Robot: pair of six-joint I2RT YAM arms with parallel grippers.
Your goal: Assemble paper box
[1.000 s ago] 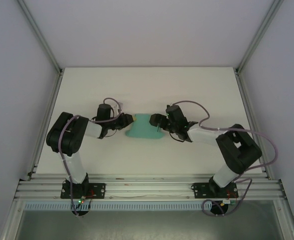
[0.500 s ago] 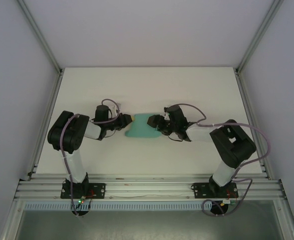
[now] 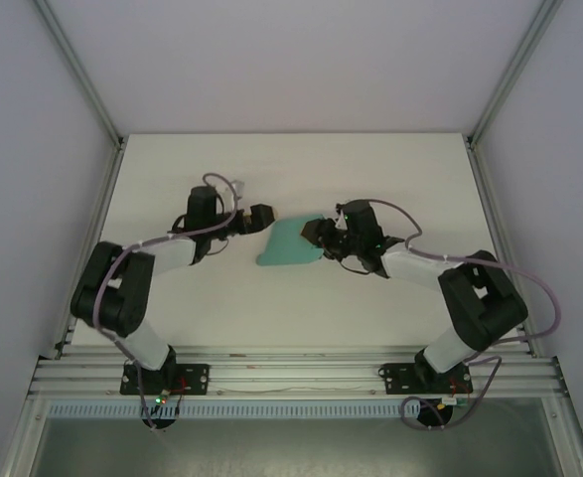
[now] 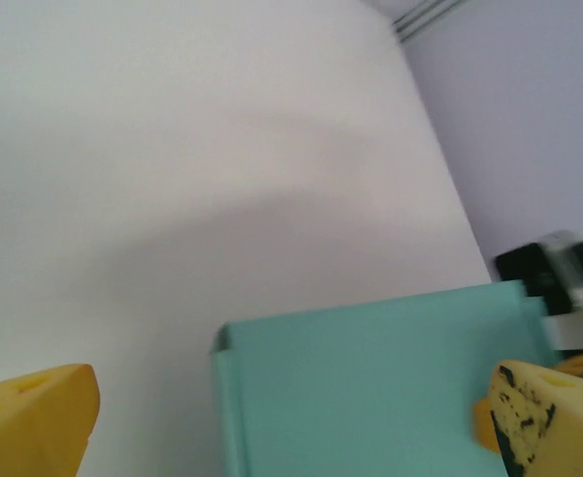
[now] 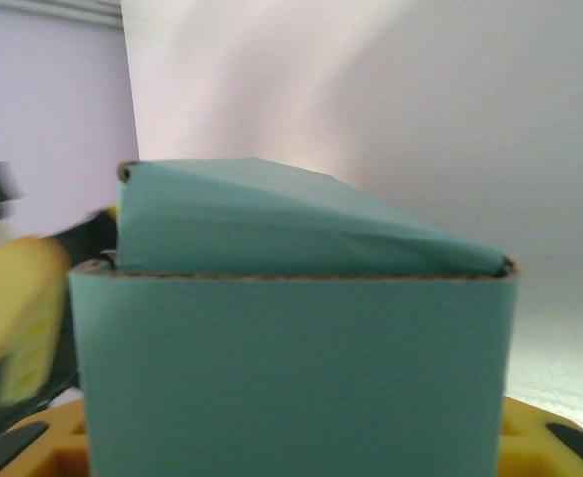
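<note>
Left gripper [image 3: 262, 217] stands open: in its wrist view the two yellow fingers [image 4: 33, 412] are far apart at the lower corners, and neither one touches the card. It is just beside the left end of the paper box [image 3: 289, 244], with a small gap to it in the top view. Right gripper [image 3: 315, 232] is closed on the right end of the box, with the teal card sitting between its fingers in the right wrist view. The box is near the middle of the white surface [image 3: 370, 169], between the two grippers. I judge the task to be about half done. The card is no longer a flat blank, because a front wall and an upper panel are already folded. However, the upper panel slopes down to one side, so the body looks squashed and not yet square. Squaring the body and closing the ends seem to be left. I cannot see whether any end flap is already tucked in.
</note>
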